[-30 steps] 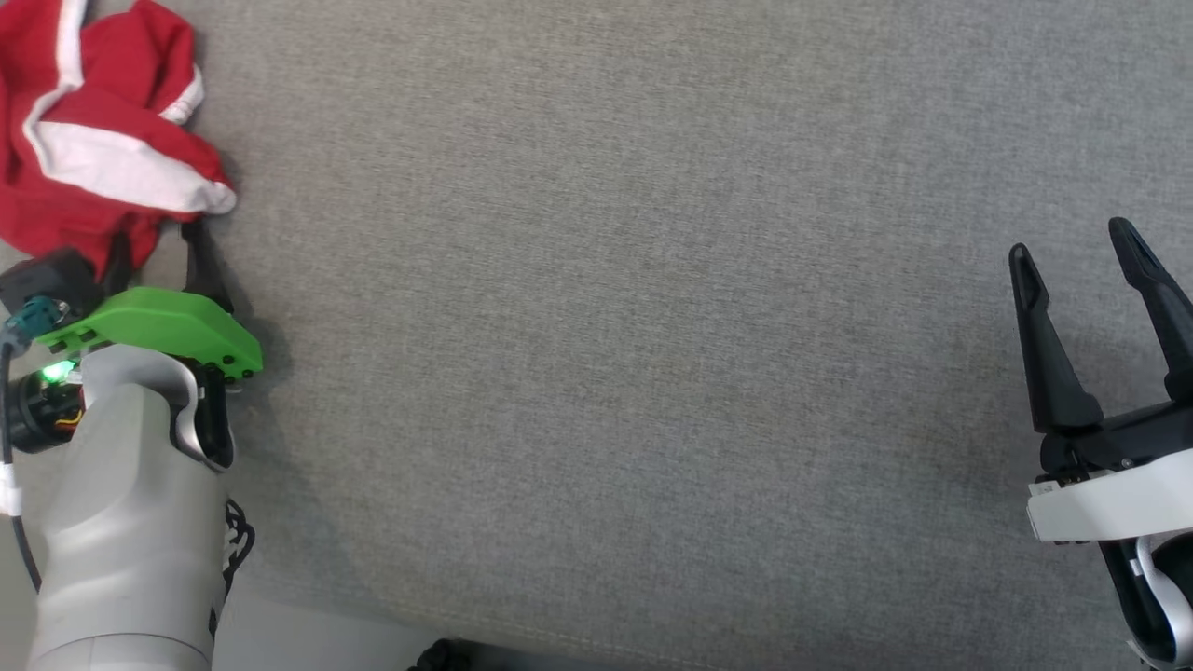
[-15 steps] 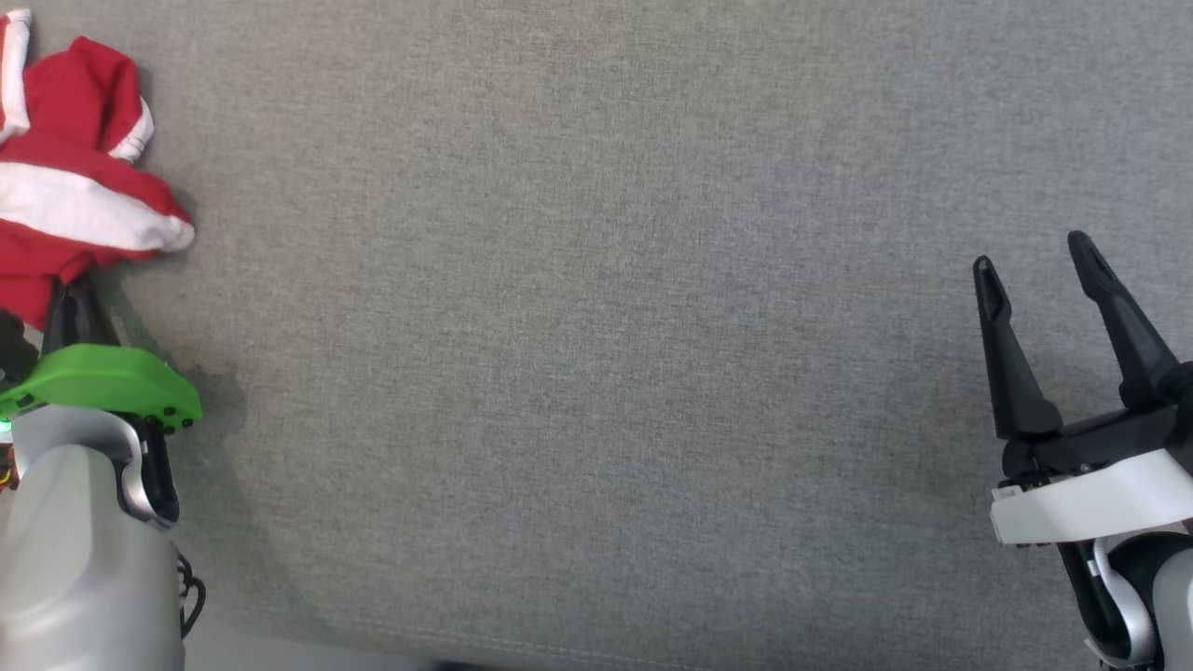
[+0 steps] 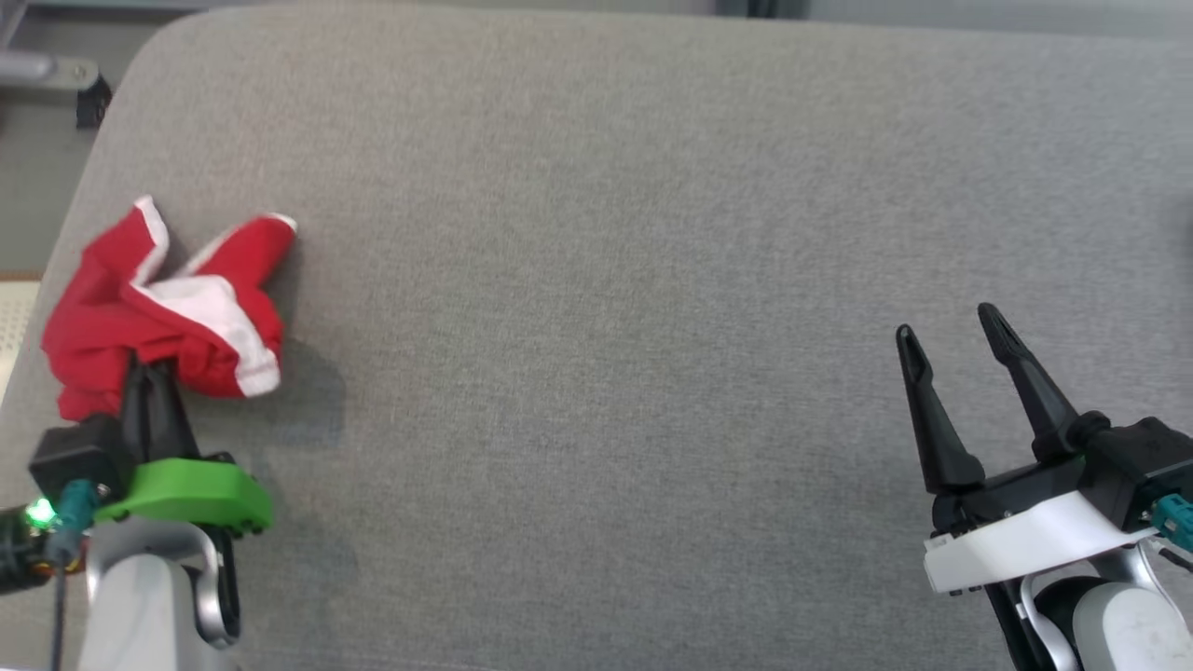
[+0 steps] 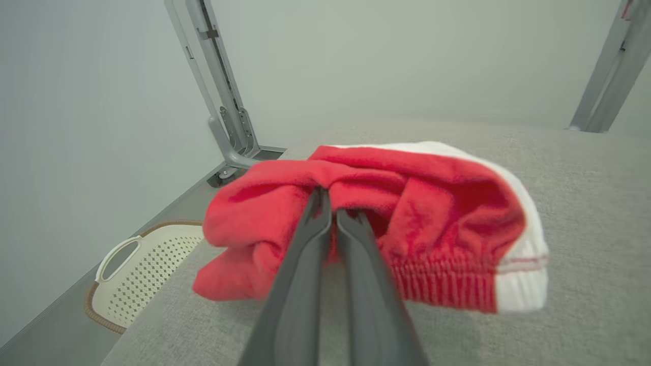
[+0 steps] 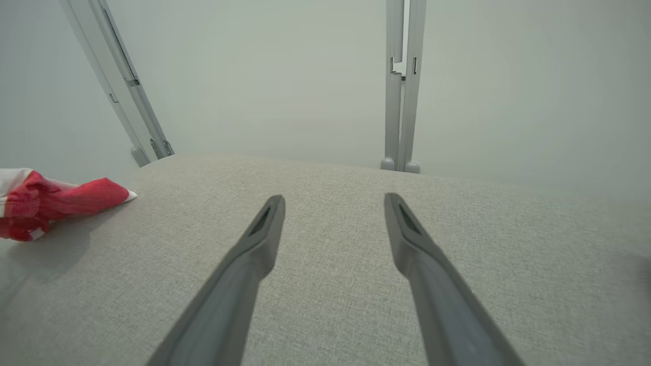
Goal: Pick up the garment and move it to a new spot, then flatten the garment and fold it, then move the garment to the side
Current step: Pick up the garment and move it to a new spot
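A: How many garments do we count?

B: One. We see a single red garment point(image 3: 168, 326) with white trim, bunched up near the left edge of the grey fabric-covered counter point(image 3: 606, 280).

A: And hands?

B: Two. Our left hand point(image 3: 149, 377) is clenched on the garment. In the left wrist view its two dark fingers point(image 4: 305, 264) lie pressed side by side, with a fold of red cloth pinched between the tips.

A: Does the garment rest on the counter?

B: We cannot tell for sure. A shadow falls on the fabric beside and beneath it, and the white-edged end droops to the right of the fingers.

A: Our right hand point(image 3: 947, 323)?

B: It is released and holds nothing. Its two fingers are spread wide over bare counter at the lower right of the head view, well apart from the garment.

A: Anything off the counter?

B: We count one pale perforated basket point(image 4: 147, 274) with a brown rim, on the floor past the counter's left edge. Two grey metal posts point(image 5: 402, 86) stand beyond the far edge, one slanted and one upright in the right wrist view.
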You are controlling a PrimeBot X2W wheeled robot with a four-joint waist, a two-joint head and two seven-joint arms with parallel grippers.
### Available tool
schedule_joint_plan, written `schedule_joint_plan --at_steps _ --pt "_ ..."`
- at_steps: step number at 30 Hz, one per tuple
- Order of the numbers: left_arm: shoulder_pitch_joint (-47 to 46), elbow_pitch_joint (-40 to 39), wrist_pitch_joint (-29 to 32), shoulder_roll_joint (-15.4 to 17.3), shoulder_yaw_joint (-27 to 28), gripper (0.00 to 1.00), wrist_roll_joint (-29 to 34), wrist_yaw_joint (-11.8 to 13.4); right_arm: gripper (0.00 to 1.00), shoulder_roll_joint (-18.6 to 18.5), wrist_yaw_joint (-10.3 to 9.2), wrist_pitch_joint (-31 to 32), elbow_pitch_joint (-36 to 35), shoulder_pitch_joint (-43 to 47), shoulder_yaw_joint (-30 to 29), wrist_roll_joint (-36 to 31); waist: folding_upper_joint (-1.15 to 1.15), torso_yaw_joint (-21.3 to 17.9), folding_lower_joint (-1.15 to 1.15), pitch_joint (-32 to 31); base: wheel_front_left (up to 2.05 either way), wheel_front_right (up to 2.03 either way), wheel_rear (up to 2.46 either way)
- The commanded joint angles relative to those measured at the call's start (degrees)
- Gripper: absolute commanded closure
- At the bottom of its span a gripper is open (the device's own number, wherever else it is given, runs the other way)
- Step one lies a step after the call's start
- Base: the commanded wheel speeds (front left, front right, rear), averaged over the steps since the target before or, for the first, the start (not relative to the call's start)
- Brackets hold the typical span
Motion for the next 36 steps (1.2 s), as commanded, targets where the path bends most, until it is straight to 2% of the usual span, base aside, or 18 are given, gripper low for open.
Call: schedule_joint_plan --at_steps 1,7,13,19,23,26,27,28,29,36 --pt "1.68 -1.55 0.62 -0.39 -1.00 1.00 0.73 -0.46 0.00 0.34 -0.07 -0.50 0.18 0.96 0.04 0.10 0.00 -3.84 0.00 -5.04 0.00 0.00 0.00" --pt "4.22 -7.96 4.71 -2.20 -7.54 1.00 1.78 -2.96 0.00 0.89 -0.08 -1.18 0.20 1.26 0.68 0.05 0.00 -10.01 0.00 -4.99 0.00 0.00 0.00" --pt "0.66 -10.97 7.96 -3.57 -15.61 1.00 2.02 -5.11 0.00 1.87 -0.07 -2.51 0.74 -0.05 1.04 0.70 0.00 -18.51 0.00 -1.42 0.00 0.00 0.00" --pt "-4.30 -9.06 9.61 -4.00 -28.31 1.00 0.94 -7.00 0.00 3.82 -0.07 -5.02 2.88 -0.17 0.71 1.66 0.00 -26.32 0.00 3.46 0.00 0.00 0.00" --pt "-5.74 -6.38 10.88 -3.87 -36.56 1.00 -2.46 -6.38 0.00 4.68 -0.07 -6.59 4.44 -0.98 1.27 2.17 0.00 -29.55 0.00 5.94 0.00 0.00 0.00" --pt "-6.29 -3.25 11.43 -3.90 -40.60 1.00 -3.84 -5.50 0.00 5.05 -0.07 -7.77 5.65 -1.41 1.03 2.42 0.00 -29.89 0.00 7.07 0.00 0.00 0.00" --pt "-6.38 -2.65 11.17 -3.92 -41.37 0.74 -4.32 -5.38 0.00 5.13 -0.07 -8.05 5.93 -1.49 0.82 2.37 0.00 -29.63 0.00 7.21 0.00 0.00 0.00" --pt "-6.51 -1.97 10.62 -3.93 -42.37 0.05 -4.42 -5.06 0.00 5.23 -0.07 -8.26 6.28 -1.67 0.60 2.33 0.00 -29.15 0.00 7.19 0.00 0.00 0.00" --pt "-6.53 -1.49 10.20 -3.92 -43.00 0.00 -4.32 -4.99 0.00 5.30 -0.07 -8.41 6.55 -1.82 0.49 2.28 0.00 -28.60 0.00 7.04 0.00 0.00 0.00" --pt "-4.38 -3.67 4.39 -3.76 -44.95 0.00 -3.96 -3.65 0.00 4.17 -0.08 -8.23 7.18 -1.94 -0.31 1.26 0.00 -21.88 0.00 3.07 0.00 0.00 0.00"
